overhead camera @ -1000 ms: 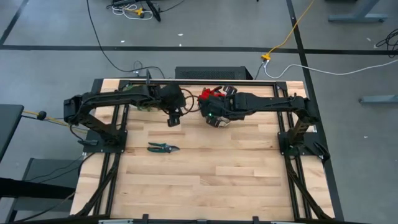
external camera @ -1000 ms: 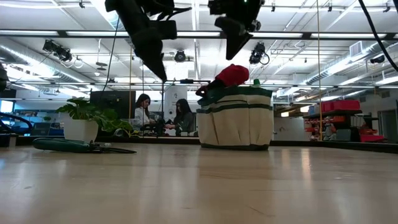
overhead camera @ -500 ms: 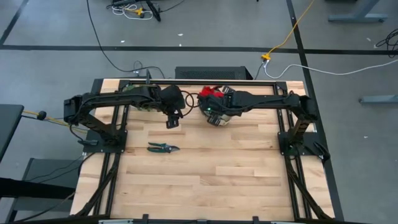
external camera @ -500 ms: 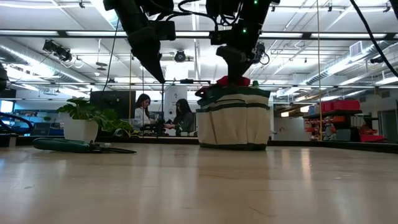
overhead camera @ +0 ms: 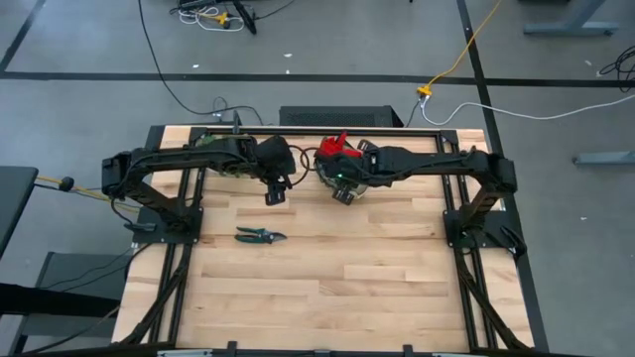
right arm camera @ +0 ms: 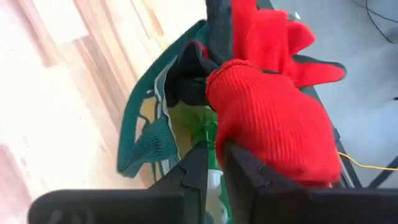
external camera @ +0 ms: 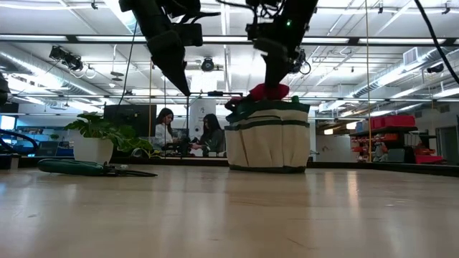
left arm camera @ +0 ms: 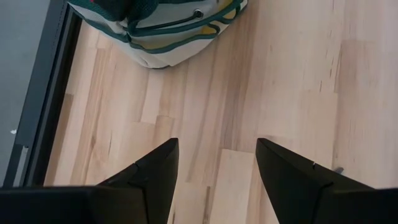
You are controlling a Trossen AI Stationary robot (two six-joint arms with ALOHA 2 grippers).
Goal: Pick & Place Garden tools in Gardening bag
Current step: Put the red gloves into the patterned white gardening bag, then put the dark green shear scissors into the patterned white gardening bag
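Observation:
The gardening bag stands upright on the table's far middle, with red gloves heaped on its rim. My right gripper is shut and dips into the bag's mouth beside the gloves. A green and pale bottle part shows inside the bag through the gap between the fingers. My left gripper hangs open above bare wood, left of the bag. The pruning shears lie flat on the table, nearer and to the left. My right gripper touches the red gloves with the outer side of one shut finger, against the glove's knitted body. The fingers slant down from the table's right. Nothing red shows between them. The gloves rest on the bag's rim and contents.
A leafy plant in a white pot stands at the far left. The black frame rail runs along the far edge behind the bag. People sit in the room beyond. Open wood covers the near half.
My right gripper has come down from above the bag onto the gloves, staying shut and tipping a little. The red gloves, which stood high over the rim, now sit lower in the bag's mouth.

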